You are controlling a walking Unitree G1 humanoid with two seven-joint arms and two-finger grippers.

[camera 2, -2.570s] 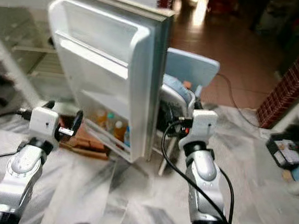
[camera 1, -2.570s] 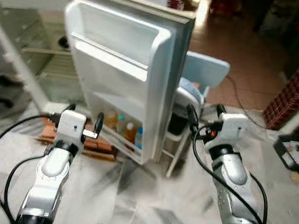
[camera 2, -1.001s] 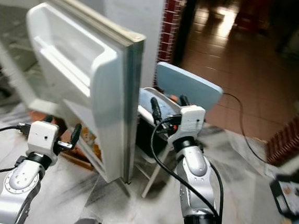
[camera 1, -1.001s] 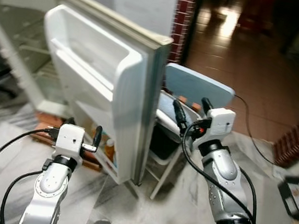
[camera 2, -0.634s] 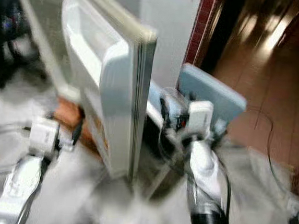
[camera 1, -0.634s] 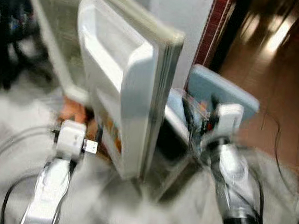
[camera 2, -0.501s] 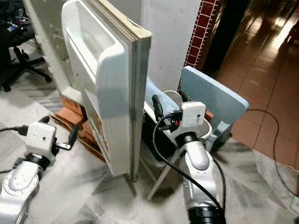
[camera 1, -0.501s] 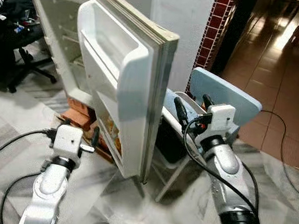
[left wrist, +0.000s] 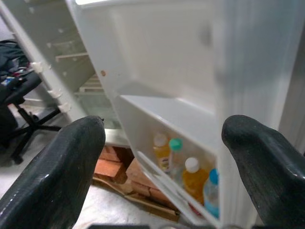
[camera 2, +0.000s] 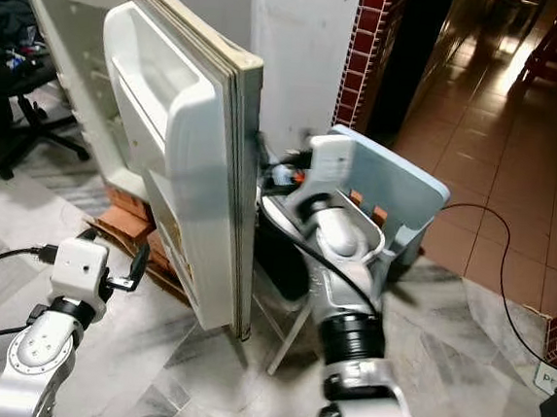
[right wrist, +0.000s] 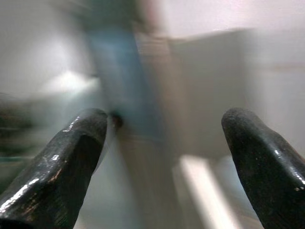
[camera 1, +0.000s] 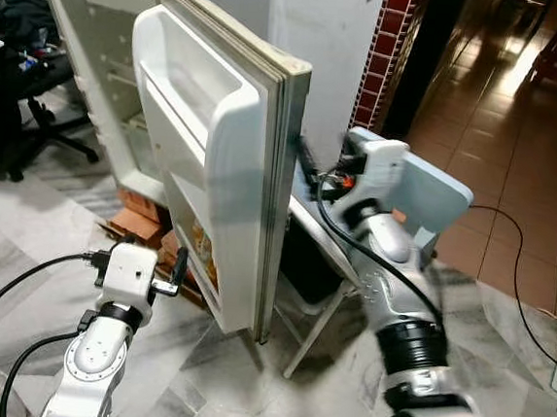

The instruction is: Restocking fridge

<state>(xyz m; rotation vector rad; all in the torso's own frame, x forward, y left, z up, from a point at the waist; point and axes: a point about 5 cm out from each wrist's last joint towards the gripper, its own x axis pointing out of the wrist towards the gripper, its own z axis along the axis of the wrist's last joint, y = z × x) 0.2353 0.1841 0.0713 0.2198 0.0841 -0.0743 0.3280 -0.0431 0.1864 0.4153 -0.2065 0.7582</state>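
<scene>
White fridge door (camera 1: 219,164) stands swung wide, bottles (left wrist: 190,174) lined on its bottom shelf. The right gripper (right wrist: 162,157), fingers spread, reaches behind the door's outer edge beside a blue chair (camera 1: 412,186). The left gripper (left wrist: 164,157), fingers spread, hovers low facing the shelf.

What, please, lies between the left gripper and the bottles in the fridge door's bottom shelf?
Nothing: in the left wrist view, bare air separates the open left gripper from the bottles.
</scene>
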